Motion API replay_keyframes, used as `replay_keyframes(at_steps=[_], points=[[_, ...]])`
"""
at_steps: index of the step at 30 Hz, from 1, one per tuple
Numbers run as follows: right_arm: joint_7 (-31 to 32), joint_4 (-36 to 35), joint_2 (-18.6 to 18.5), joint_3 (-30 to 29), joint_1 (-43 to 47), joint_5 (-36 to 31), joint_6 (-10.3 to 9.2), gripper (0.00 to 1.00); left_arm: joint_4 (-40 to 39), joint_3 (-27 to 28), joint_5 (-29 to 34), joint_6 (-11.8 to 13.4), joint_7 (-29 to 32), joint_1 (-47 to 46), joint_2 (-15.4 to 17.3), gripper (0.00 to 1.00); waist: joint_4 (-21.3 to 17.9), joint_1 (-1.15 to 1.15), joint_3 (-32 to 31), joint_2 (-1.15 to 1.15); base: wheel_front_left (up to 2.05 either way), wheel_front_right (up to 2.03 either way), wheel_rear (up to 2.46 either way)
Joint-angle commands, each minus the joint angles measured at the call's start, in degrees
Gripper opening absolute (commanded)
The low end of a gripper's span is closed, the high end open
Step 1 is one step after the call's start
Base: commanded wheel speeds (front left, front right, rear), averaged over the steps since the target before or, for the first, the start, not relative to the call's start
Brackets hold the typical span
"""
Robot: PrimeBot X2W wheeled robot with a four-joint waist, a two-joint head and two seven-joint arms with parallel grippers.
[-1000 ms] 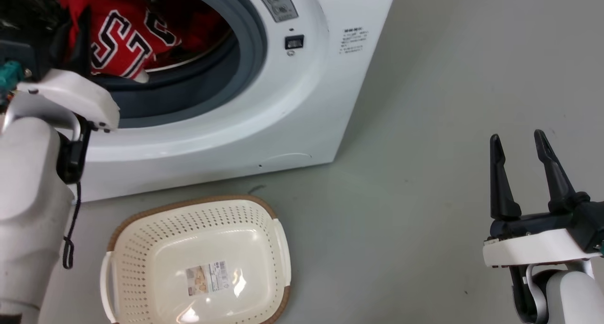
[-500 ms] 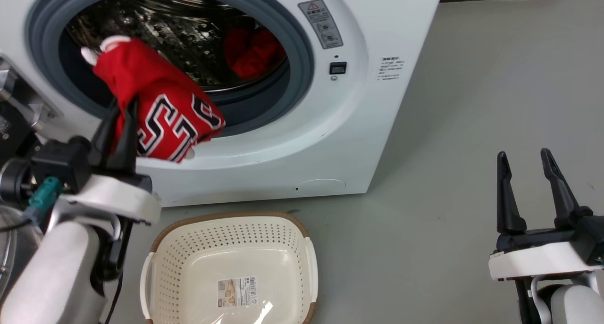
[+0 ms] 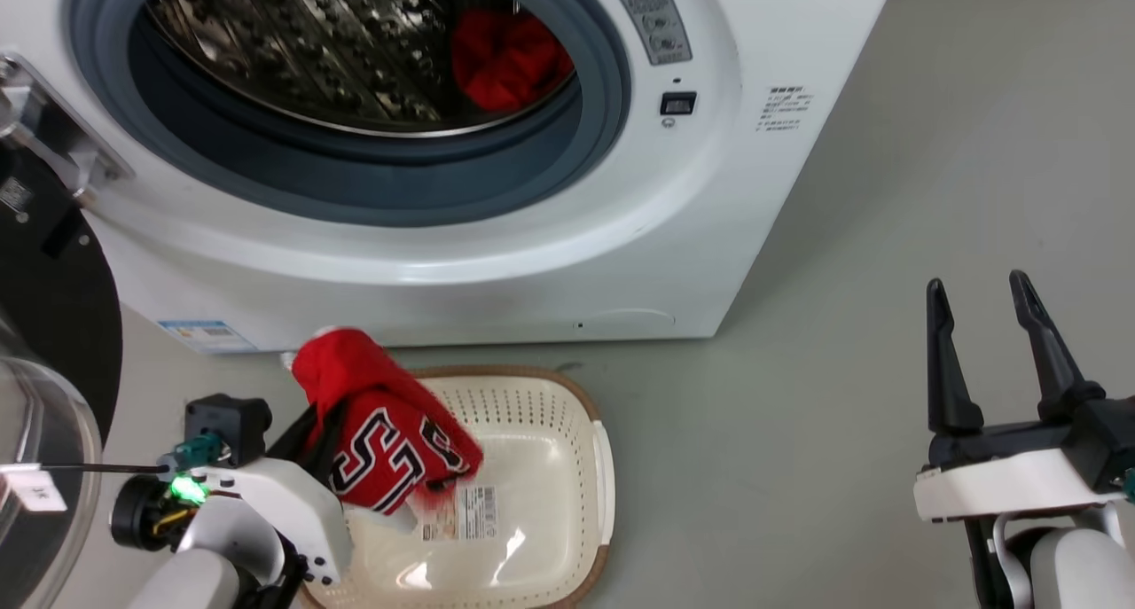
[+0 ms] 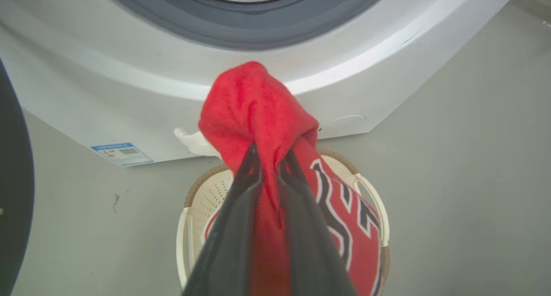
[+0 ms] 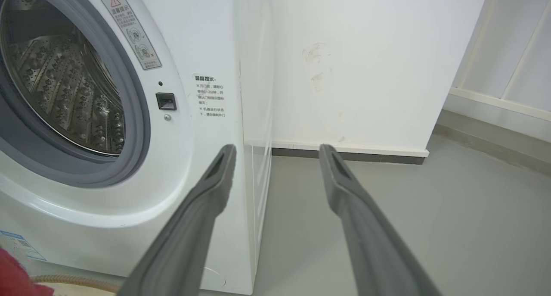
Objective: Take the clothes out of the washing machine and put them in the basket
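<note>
My left gripper was found clamped on the red jersey. Its two dark fingers were drawn together with a fold of the cloth pinched between them. A bunch of plain red fabric stood up past the tips, and the part with black white-edged lettering hung below. The jersey hung over the left part of the basket, its upper part reaching past the brown rim. Its lower edge was blurred, so I could not tell whether it touched the basket bottom. A printed label lay flat on that bottom, partly covered by the jersey. The basket stood on the grey floor, just in front of the washing machine. The machine's door was open and swung out to my left. In the steel drum a second red garment lay against the right side of the opening. My right gripper was open, its fingers spread with nothing between them. It was held above bare floor, well to the right of the basket. In its wrist view the fingers pointed past the machine's right front corner toward a white wall.
</note>
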Motion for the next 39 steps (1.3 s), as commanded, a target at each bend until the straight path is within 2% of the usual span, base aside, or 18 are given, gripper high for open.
replay_keyframes(at_steps=[1,10,13,22,31,39], points=[[-0.12,-0.25,0.01,0.09,-1.35,-0.51,-0.06,1.00,2.29,-0.34,-0.51,-0.60,-0.02,-0.87,-0.87,0.00,0.04,0.00,1.97,0.00,0.00,0.00,0.00],[-0.12,-1.63,0.01,0.49,-3.99,-1.67,-0.06,1.00,18.79,-2.84,-0.11,-5.08,-1.55,-8.11,-4.06,0.00,-1.46,0.00,10.69,0.00,0.00,0.00,0.00],[-0.12,-2.47,0.02,0.27,-5.21,-1.78,-0.06,1.00,26.75,-4.33,1.19,-6.44,-2.54,-12.50,-5.71,0.00,-2.29,0.00,15.23,0.00,0.00,0.00,0.00],[-0.12,-5.79,0.01,-1.74,-6.88,-2.17,-0.07,1.00,43.08,-5.59,3.06,-8.44,-8.45,-24.03,-9.57,0.00,-3.88,0.00,25.04,0.00,0.00,0.00,0.00],[-0.12,-7.79,0.03,-2.93,-7.65,-2.82,-0.07,1.00,54.16,-6.77,3.78,-9.59,-12.85,-33.10,-12.99,0.00,-4.04,0.00,31.14,0.00,0.00,0.00,0.00],[-0.12,-9.29,0.03,-3.01,-7.60,-3.68,-0.07,1.00,61.65,-6.82,3.30,-9.81,-14.88,-37.49,-14.75,0.00,-3.79,0.00,33.99,0.00,0.00,0.00,0.00]])
